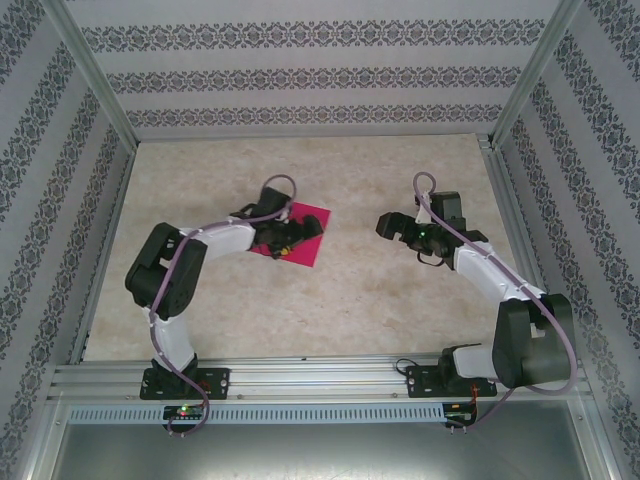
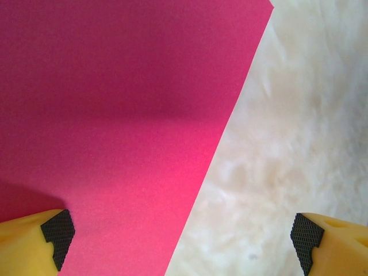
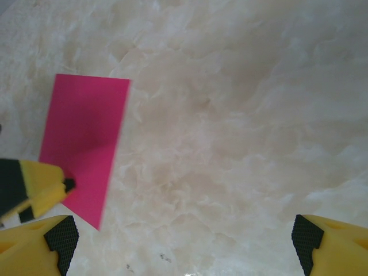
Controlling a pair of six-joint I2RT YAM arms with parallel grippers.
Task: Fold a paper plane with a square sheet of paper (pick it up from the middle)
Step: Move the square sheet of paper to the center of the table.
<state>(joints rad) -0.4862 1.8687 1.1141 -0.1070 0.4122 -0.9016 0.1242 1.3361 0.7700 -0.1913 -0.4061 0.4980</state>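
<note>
One pale marbled worktop (image 1: 300, 310) carries everything. On it, left of centre, the square sheet of paper (image 2: 115, 115) lies flat, with no fold in it yet. The left claw (image 2: 181, 236) hangs low over one edge of the sheet, released and grasping nothing, with one pad (image 2: 57, 233) above the pink and the other above bare worktop. The right claw (image 3: 184, 241) hovers well apart to the right, likewise spread wide and empty.

The step in hand looks like the first pickup. To do it well, I judge the left claw should shift inward to the sheet's middle, press down lightly so the thin paper buckles up between the pads, then close slowly. A pinch at the edge risks sliding the sheet or creasing it askew.
</note>
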